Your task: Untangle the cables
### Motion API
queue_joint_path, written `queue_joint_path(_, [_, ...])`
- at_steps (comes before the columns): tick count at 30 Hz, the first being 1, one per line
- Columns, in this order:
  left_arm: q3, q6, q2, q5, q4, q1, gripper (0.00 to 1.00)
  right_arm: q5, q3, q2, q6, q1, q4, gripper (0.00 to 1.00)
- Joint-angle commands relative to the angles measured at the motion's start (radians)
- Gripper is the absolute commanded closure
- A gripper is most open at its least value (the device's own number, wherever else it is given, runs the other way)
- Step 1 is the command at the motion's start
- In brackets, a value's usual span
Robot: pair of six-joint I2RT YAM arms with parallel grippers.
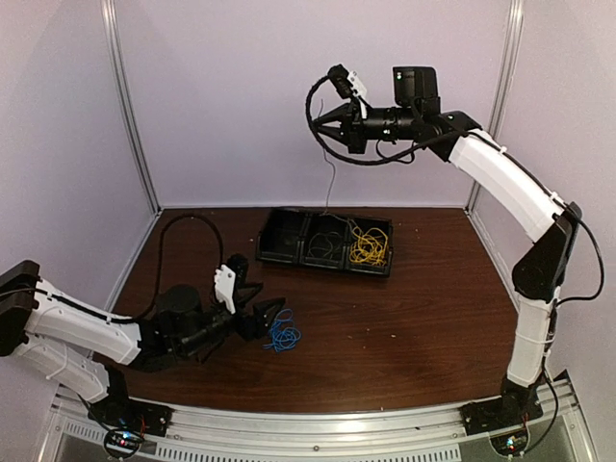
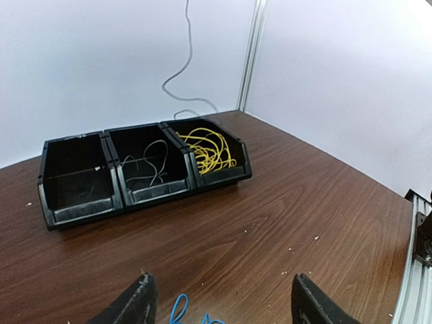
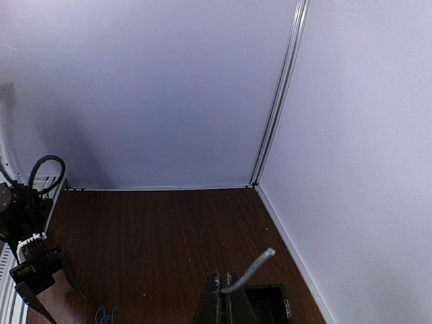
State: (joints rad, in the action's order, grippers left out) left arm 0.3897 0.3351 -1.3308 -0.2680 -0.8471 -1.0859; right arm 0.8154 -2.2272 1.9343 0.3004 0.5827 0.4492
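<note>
Grey cable (image 2: pixel 145 170): loosely coiled in the middle compartment of the black tray (image 1: pixel 281 256). One strand runs straight up out of it to the right gripper (image 3: pixel 223 278). The strand's end is pinched there with the fingers pressed together, and a short stub sticks out past the tips. The right gripper is held high above the tray, its arm reaching up and over from the right side.

Yellow cable (image 1: pixel 369 245): bundled in the tray's right compartment, kept apart from the grey one by a divider.

Blue cable (image 1: pixel 282 334): small loose heap on the table (image 1: pixel 414 327), in front of the tray and well apart from it.

The left gripper (image 2: pixel 223 283) is held well above the table near the blue cable, fingers spread, nothing gripped. Blue strands are seen between the two fingers in the left wrist view. The fingertips do not touch the table.

The tray is set near the back wall, roughly centred.
</note>
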Motion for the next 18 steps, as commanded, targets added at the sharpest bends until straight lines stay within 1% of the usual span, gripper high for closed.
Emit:
queue_joint_path(1, [-0.060,0.061,0.063,-0.054,0.034,-0.003,0.31,-0.071,-0.029,0.056,0.015,-0.014,-0.053,1.00])
queue_joint_path(5, [-0.084,0.070,0.125,-0.066,0.087,-0.003,0.32,-0.107,-0.031,0.104,0.011,-0.033,-0.082,1.00])
queue_joint_path(10, [-0.112,0.068,0.193,-0.098,0.121,-0.003,0.32,-0.111,-0.040,0.161,-0.013,-0.065,-0.113,1.00])
queue_joint_path(18, [-0.126,0.080,0.199,-0.114,0.128,-0.003,0.33,-0.066,-0.097,0.147,-0.070,-0.067,-0.146,1.00])
